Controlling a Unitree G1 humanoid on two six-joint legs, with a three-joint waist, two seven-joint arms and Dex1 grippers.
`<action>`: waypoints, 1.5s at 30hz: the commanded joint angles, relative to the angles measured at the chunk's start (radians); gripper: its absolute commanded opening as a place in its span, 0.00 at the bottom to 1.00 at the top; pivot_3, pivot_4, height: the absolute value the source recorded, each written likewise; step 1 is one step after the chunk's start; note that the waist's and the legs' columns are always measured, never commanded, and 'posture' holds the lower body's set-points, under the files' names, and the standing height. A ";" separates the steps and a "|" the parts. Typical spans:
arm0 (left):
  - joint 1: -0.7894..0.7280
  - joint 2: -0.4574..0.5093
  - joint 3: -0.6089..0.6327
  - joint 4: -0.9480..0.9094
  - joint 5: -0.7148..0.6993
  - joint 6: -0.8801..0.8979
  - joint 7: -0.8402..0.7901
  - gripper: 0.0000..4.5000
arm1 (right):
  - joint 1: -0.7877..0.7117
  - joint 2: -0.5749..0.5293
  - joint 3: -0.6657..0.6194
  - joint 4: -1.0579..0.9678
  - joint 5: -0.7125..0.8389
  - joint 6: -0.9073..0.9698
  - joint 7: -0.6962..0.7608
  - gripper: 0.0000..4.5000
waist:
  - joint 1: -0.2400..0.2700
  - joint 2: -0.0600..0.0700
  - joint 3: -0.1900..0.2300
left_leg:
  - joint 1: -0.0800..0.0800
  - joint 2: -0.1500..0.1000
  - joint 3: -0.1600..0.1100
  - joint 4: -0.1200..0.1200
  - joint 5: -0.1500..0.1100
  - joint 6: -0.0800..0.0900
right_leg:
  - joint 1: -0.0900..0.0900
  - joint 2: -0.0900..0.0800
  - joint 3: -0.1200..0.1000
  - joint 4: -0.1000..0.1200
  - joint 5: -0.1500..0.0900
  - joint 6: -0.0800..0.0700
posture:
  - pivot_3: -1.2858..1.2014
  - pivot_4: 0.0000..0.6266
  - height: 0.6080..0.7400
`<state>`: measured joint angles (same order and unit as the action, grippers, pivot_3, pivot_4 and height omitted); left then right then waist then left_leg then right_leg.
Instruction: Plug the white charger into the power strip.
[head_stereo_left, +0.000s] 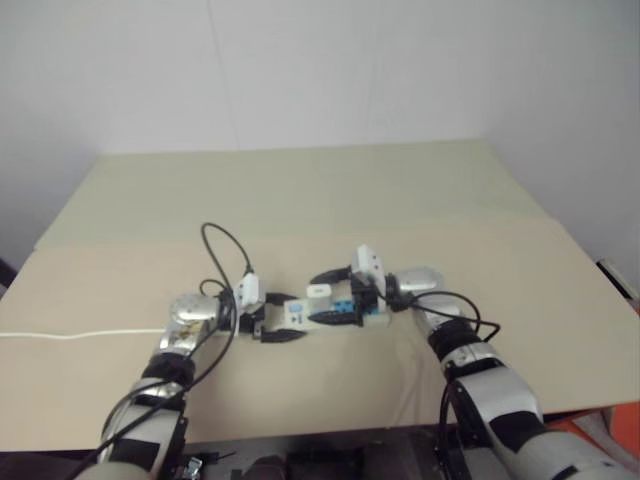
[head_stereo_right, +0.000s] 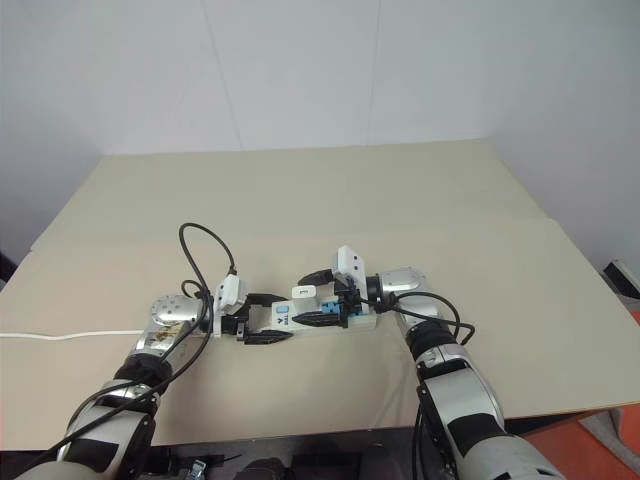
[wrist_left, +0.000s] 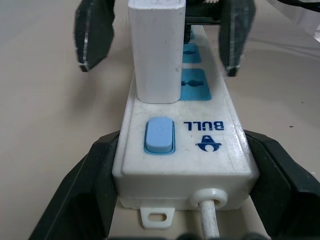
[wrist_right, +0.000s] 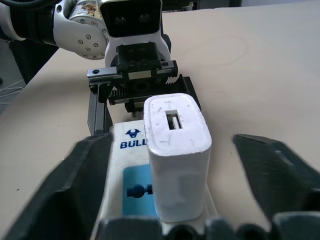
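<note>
The power strip (wrist_left: 200, 155), a white bar with blue sockets and a blue switch, lies on the table between my two hands. My left gripper (wrist_left: 179, 140) is shut on its switch end, one black finger (wrist_left: 85, 190) against each long side. The white charger (wrist_right: 177, 150) stands upright in the socket nearest the switch, also seen as the charger (head_stereo_left: 318, 291) from above. My right gripper (wrist_right: 167, 139) is open, its fingers (wrist_left: 92, 35) standing apart on either side of the charger without touching it.
The strip's white cord (head_stereo_left: 80, 335) runs off to the left across the beige table (head_stereo_left: 400, 200). Black cables loop above my left wrist (head_stereo_left: 225, 250). A white wall rises behind the table's far edge.
</note>
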<state>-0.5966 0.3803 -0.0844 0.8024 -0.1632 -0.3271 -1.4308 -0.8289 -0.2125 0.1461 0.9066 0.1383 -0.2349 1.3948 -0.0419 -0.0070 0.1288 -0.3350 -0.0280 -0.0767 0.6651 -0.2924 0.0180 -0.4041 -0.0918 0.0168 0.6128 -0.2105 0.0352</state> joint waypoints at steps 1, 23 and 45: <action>0.000 -0.010 -0.022 -0.006 0.014 -0.014 0.001 0.73 | 0.018 -0.008 0.008 -0.006 -0.011 0.010 0.009 1.00 | 0.001 0.000 0.000 | 0.000 0.000 0.000 0.000 0.000 0.000 | 0.000 0.000 0.000 0.000 0.000 0.000 | 0.52 0.24 1.00; 0.277 0.401 0.258 -0.675 -0.356 0.428 -0.079 0.99 | 0.241 -0.416 -0.181 -0.619 0.197 0.236 0.060 1.00 | 0.001 0.001 0.004 | -0.018 0.001 0.000 -0.004 0.002 -0.003 | -0.019 0.000 0.000 0.001 0.000 0.000 | 0.52 0.24 1.00; 0.456 0.547 0.381 -0.731 -0.358 0.407 -0.020 0.99 | 0.618 -0.806 -0.404 -0.888 0.281 0.362 0.025 1.00 | 0.028 -0.003 0.014 | -0.013 0.006 0.018 -0.005 0.001 -0.003 | -0.016 0.001 0.001 -0.003 0.001 -0.002 | 0.52 0.24 1.00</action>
<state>-0.1366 0.9144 0.2663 0.1013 -0.5004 0.0720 -1.4595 -0.2148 -0.9941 -0.2078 0.0555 0.3856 0.1142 1.4255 -0.0143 -0.0095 0.1424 -0.3483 -0.0220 -0.0585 0.6602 -0.2909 0.0154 -0.4197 -0.0906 0.0175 0.6099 -0.2093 0.0328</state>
